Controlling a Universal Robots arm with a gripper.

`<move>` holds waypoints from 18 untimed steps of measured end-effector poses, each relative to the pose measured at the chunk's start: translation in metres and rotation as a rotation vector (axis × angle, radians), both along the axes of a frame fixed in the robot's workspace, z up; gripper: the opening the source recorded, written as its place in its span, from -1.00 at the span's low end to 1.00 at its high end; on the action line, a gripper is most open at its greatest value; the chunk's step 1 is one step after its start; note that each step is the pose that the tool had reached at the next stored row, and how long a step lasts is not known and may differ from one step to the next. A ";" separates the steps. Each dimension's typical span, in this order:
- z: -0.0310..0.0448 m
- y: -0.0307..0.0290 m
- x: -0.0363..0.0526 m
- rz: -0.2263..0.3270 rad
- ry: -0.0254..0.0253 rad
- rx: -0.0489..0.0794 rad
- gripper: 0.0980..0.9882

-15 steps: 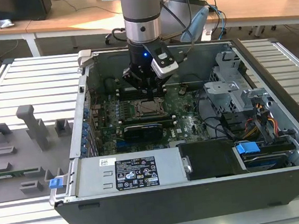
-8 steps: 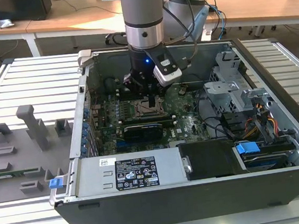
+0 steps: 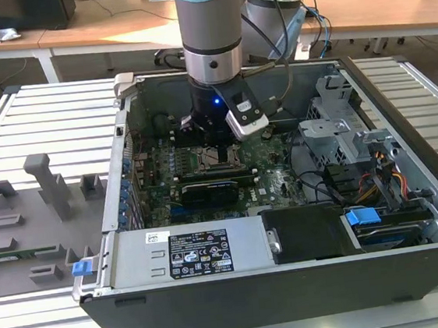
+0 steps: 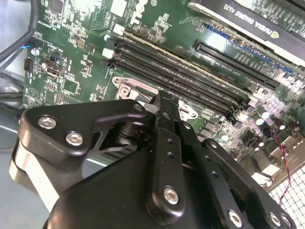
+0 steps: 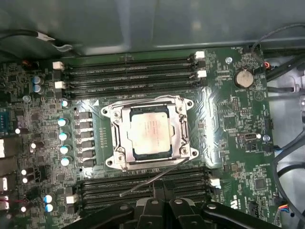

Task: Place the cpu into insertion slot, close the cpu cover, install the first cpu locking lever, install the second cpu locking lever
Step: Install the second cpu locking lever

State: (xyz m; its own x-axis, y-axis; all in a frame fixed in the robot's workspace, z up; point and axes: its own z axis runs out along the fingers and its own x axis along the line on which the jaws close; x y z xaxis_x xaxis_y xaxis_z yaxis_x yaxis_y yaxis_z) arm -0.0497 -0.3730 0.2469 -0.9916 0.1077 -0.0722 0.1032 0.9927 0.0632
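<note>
Arm (image 3: 208, 24) hangs vertical; end effector (image 4: 164, 102) points down, fingers pressed together.

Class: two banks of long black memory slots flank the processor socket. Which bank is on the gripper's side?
In the first wrist view, the bank that the gripper partly overlaps, crossed by a thin metal lever. The other bank lies beyond the cpu, beside the case wall.

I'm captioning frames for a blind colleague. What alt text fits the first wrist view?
A silver cpu sits in the insertion slot on a green motherboard, with the cpu cover closed around it. A thin metal lever angles outward beside the socket, near the black pincer.
</note>
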 end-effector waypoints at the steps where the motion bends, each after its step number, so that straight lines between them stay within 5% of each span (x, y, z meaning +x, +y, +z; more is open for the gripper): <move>1: -0.0003 -0.0007 -0.0007 0.000 0.0001 0.006 -0.98; 7: -0.0052 -0.0028 -0.0094 0.000 0.0001 0.031 -0.98; 18: -0.0223 -0.0040 -0.0171 0.000 0.0000 0.047 -0.98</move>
